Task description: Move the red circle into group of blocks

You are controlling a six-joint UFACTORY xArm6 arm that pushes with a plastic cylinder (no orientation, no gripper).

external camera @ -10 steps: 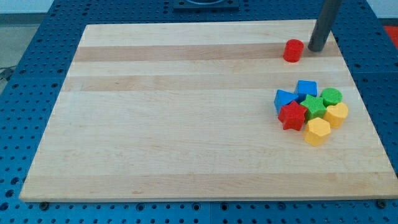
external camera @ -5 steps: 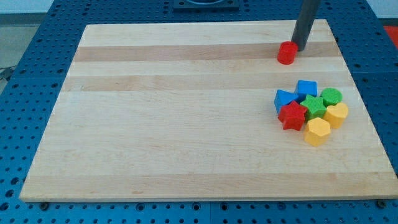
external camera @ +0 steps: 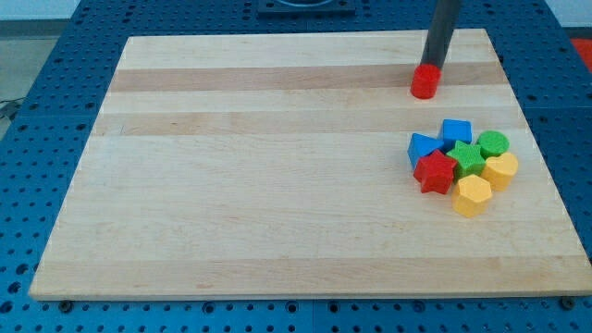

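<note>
My tip [external camera: 434, 67] sits touching the upper edge of the red circle [external camera: 425, 82], on its far side toward the view's top, slightly right of its centre. The rod is a plain pusher: nothing to open or close, nothing held.

Red circle is on the wooden board [external camera: 259, 185] near the top right, well apart from the group below it. Group: blue block [external camera: 423, 148], blue cube [external camera: 456, 131], red star [external camera: 434, 172], green star [external camera: 468, 158], green circle [external camera: 494, 143], two yellow blocks [external camera: 501, 170] [external camera: 473, 195].

Risks, my read:
- Contact is off-centre. A straight push toward the view's bottom likely squirts the circle left, so it rolls off the tip and passes the group on the left.
- The nearest group members are the two blue ones. A fast arrival likely knocks them into the stars and breaks up the cluster.
- The group sits near the board's right edge; the yellow and green blocks on that side could be shoved toward it.

Hard to tell:
- The circle hides the actual contact point; can't confirm the tip is touching rather than just beside.
- Rod is cut off at the view's top.
- Left blue block's shape and both yellow shapes are unclear, partly overlapped.
</note>
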